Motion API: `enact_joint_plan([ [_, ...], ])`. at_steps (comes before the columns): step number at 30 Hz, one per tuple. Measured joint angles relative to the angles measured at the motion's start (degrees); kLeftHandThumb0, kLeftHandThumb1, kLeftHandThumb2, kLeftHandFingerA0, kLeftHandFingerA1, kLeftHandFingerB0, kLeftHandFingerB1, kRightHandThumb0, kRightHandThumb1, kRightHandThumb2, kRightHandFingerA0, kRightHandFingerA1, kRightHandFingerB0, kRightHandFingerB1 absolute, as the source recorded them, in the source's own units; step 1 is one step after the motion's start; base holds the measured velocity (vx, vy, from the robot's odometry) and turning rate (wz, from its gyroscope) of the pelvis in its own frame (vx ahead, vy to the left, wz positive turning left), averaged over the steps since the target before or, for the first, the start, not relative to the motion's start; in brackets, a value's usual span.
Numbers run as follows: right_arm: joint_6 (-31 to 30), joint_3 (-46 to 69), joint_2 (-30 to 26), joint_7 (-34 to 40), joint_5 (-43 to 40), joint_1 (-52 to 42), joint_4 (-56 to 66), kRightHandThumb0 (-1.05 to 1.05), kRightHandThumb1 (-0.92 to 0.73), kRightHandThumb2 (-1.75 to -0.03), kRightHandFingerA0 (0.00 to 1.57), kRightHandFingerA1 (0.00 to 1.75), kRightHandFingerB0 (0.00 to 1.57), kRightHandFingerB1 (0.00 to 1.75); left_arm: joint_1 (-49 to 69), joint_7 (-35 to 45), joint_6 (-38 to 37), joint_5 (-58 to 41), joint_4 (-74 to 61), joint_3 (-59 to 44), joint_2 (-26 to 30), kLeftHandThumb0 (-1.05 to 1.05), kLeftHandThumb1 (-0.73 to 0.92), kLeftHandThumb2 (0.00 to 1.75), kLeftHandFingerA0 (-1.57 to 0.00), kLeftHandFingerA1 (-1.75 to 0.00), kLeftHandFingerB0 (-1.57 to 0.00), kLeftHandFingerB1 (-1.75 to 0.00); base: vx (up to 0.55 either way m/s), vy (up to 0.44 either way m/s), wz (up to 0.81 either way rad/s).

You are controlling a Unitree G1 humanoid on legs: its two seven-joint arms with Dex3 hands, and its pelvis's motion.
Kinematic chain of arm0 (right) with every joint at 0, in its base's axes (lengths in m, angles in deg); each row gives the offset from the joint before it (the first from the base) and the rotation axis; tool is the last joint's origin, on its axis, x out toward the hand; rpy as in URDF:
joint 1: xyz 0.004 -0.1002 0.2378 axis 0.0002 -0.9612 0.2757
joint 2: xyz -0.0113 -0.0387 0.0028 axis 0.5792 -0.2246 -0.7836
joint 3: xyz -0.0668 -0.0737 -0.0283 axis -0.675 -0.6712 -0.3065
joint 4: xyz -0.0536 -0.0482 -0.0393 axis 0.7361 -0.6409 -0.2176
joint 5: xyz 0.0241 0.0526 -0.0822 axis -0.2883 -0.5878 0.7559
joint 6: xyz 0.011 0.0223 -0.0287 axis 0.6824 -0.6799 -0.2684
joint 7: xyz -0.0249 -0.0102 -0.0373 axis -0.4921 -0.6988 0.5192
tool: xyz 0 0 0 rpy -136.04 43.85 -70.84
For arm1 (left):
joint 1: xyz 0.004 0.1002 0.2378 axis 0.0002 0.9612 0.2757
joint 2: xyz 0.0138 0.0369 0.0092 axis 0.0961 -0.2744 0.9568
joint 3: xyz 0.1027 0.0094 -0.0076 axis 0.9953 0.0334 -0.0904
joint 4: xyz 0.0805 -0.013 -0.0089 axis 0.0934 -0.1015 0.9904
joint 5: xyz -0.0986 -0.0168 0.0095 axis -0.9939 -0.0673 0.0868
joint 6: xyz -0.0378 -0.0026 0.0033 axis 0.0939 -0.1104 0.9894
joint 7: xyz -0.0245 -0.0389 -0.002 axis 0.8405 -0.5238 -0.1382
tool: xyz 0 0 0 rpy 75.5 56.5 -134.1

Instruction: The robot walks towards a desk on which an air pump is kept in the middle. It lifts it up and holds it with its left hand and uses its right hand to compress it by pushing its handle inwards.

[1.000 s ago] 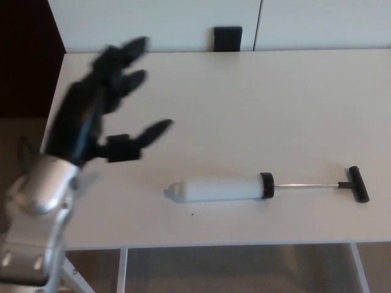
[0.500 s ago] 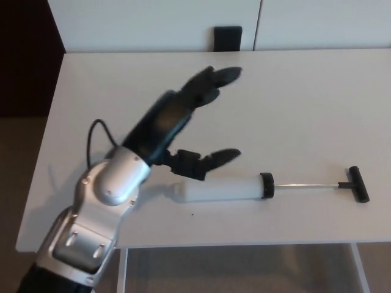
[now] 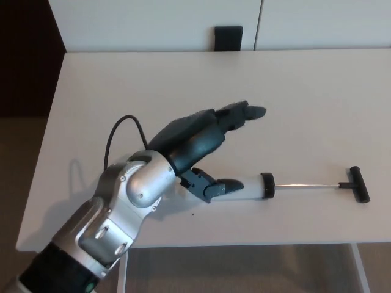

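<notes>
1. The pump (image 3: 256, 187) lies flat on the white tabletop (image 3: 305, 104), toward its near edge and roughly mid-width. Its pale barrel runs left to right, ending in a black collar, and a thin rod sticks out to the right.
2. The rod is pulled well out, and the black T-handle (image 3: 358, 184) sits at its far right end, well clear of the barrel.
3. The left hand (image 3: 204, 143) is right over the pump's left end, covering that part of the barrel. It's spread wide with nothing in it: fingers (image 3: 244, 113) reach out beyond the barrel, thumb (image 3: 217, 186) lies across it. Can't tell if the thumb is actually touching.
4. A black cable (image 3: 119, 131) loops up off the wrist, left of the pump.
5. A dark block (image 3: 228, 38) sits past the tabletop's far edge, well away from the pump.
</notes>
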Motion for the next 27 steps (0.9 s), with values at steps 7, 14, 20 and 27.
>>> enact_joint_plan([
  [7, 0.93, -0.29, -0.01, -0.01, 0.3, 0.05, -0.02, -0.37, -0.6, -0.59, 0.96, 0.62, 0.74, 0.51, -3.48, 0.7, 0.86, 5.38, 3.33, 6.1, 2.03, -0.35, 0.32, 0.92, 0.0, -0.46, 0.0, -0.46, 0.0, 0.0, 0.0],
  [14, 1.61, -0.54, -0.02, -0.02, 0.42, 0.07, -0.01, -0.34, -0.61, -0.59, 0.97, 0.63, 0.76, 0.52, -5.43, 1.25, 1.44, 9.63, 5.81, 11.2, 3.03, -0.35, 0.33, 0.91, 0.0, -0.46, 0.0, -0.45, 0.0, 0.0, 0.0],
  [20, 2.58, -0.74, -0.07, -0.1, 0.63, 0.16, -0.04, -0.31, -0.62, -0.59, 0.97, 0.63, 0.74, 0.52, -6.64, 1.78, 1.46, 14.31, 7.97, 16.16, 3.52, -0.35, 0.34, 0.93, 0.0, -0.46, 0.0, -0.45, 0.0, 0.0, 0.0],
  [27, 3.72, -1.15, -0.39, -0.29, 1.0, 0.21, -0.03, -0.33, -0.61, -0.59, 0.97, 0.64, 0.76, 0.52, -8.26, 1.87, 1.85, 19.79, 9.97, 21.3, 3.5, -0.67, 0.47, 0.78, -0.29, -0.43, -0.1, -0.36, 0.0, 0.0, 0.0],
])
